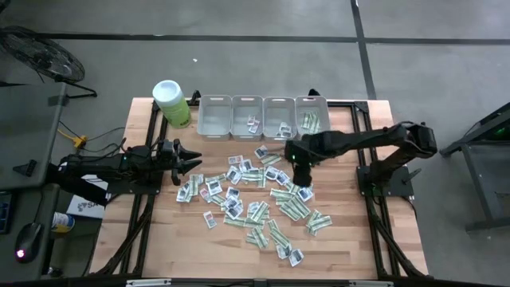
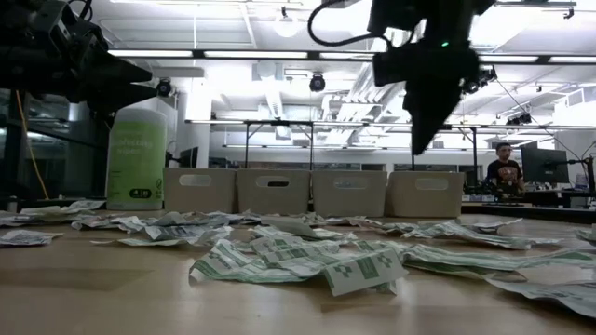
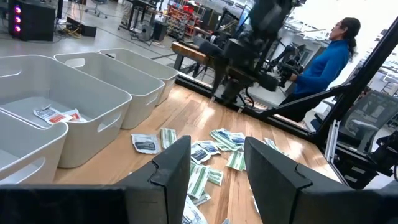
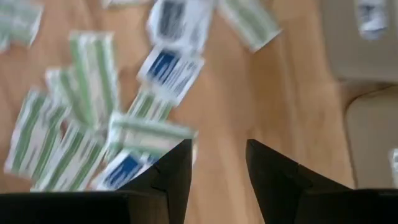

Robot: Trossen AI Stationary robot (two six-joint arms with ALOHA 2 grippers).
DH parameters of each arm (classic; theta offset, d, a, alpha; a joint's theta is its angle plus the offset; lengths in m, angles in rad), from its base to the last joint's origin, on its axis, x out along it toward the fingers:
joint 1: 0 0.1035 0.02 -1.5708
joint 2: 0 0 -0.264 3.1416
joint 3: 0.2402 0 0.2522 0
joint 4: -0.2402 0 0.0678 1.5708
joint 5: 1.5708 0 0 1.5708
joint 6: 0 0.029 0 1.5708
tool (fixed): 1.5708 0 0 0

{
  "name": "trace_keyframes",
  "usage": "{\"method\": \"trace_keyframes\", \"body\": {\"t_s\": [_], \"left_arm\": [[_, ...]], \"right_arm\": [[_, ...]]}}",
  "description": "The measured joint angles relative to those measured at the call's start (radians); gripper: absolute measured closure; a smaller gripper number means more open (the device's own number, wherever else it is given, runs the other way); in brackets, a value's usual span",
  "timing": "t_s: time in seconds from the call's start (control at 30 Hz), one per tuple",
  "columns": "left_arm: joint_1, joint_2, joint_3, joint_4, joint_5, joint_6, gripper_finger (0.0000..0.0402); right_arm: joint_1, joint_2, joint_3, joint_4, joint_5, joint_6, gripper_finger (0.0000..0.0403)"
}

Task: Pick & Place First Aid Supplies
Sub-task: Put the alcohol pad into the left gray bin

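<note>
Pick phase, between grabs. First aid packets [image 1: 255, 195] scattered in a loose pile across mid-desk [image 1: 358, 247]; a few already inside the grey bins [image 1: 263, 115] along the far edge, leftmost bin looks empty from above. Right gripper [image 1: 300, 185] over the right part of the pile, raised clear of the wood in the low view, jaws parted with nothing visible between them in the wrist view, blue-and-white and green-striped packets [image 4: 134, 134] just below. Left gripper [image 1: 190, 162] parked at the pile's left edge, jaws apart, empty. Lime-green canister [image 1: 172, 102] left of the bins, not involved. Next, likely: drop straight onto one packet, pinch a single flat piece without dragging neighbours, then carry to a bin.
</note>
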Motion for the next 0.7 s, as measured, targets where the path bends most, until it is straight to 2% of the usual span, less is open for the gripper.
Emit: {"method": "trace_keyframes", "body": {"t_s": [0.17, 0.37, 0.57, 0.7], "left_arm": [[0.0, 0.0, 0.0, 0.0, 0.0, 0.0, 0.0252], [0.0, 0.0, 0.0, 0.0, 0.0, 0.0, 0.0252], [0.0, 0.0, 0.0, 0.0, 0.0, 0.0, 0.0252], [0.0, 0.0, 0.0, 0.0, 0.0, 0.0, 0.0252]], "right_arm": [[0.105, 0.0, 0.0, -0.089, 0.006, 0.034, 0.0258], [0.244, 0.001, 0.0, -0.183, 0.085, 0.161, 0.0258], [0.393, 0.003, -0.009, -0.168, 0.187, 0.169, 0.0258], [0.467, 0.004, -0.084, -0.081, 0.192, 0.21, 0.0258]]}}
